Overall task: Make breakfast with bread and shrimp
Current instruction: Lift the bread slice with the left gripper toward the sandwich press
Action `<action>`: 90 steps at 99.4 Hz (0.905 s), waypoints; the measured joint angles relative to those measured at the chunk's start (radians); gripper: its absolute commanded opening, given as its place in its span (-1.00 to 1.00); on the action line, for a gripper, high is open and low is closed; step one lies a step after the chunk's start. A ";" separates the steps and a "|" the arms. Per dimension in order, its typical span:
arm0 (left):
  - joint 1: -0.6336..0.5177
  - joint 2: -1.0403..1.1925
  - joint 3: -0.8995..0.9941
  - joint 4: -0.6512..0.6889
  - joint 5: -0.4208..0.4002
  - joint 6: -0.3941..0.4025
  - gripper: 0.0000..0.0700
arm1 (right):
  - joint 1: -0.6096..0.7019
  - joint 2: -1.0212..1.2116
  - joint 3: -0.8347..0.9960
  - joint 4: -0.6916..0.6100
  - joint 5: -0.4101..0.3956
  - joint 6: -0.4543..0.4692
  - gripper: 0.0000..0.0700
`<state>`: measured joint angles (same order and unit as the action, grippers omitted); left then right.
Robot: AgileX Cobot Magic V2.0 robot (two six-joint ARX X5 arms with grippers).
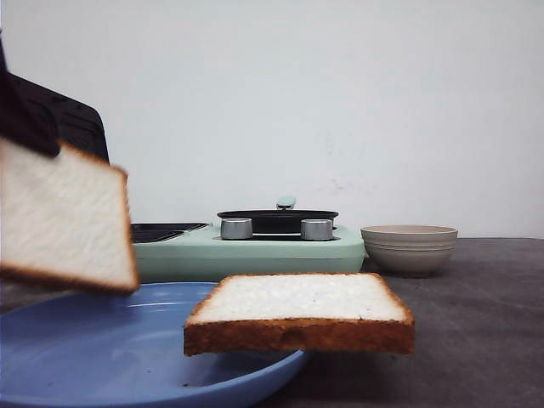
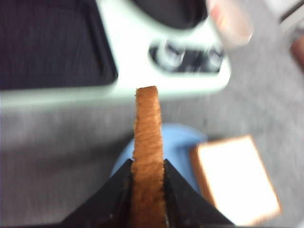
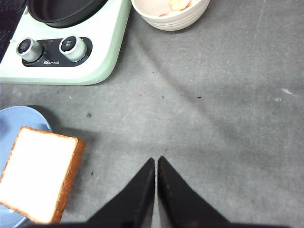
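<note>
Left tool (image 2: 147,190) clamped on a bread slice (image 2: 147,142), held up beside the mint cooker (image 1: 246,248). Right tool (image 3: 156,190) pinched shut, empty. Second slice (image 1: 299,312) overhanging blue plate (image 1: 93,357). Best carried level, no squeezing harder.

White bread (image 1: 297,299) with golden-brown crust, blue plate (image 1: 102,357), mint-green cooker (image 1: 246,251), beige bowl (image 1: 409,246).
</note>
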<state>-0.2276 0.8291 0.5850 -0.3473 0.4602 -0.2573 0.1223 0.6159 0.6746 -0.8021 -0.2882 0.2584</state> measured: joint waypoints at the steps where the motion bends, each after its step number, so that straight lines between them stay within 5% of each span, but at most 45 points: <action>1: 0.000 0.000 0.000 0.006 -0.003 0.000 -1.00 | 0.000 0.000 0.000 0.000 0.000 0.000 -0.99; 42: 0.000 0.001 0.000 0.227 -0.164 0.042 -1.00 | 0.000 0.000 0.000 -0.001 0.000 -0.001 -0.99; 90: 0.000 0.232 0.143 0.403 -0.331 0.239 -1.00 | 0.000 0.000 0.000 -0.001 0.000 -0.026 -0.99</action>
<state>-0.2276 1.0611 0.7280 0.0555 0.1295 -0.0185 0.1223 0.6159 0.6746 -0.8032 -0.2878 0.2329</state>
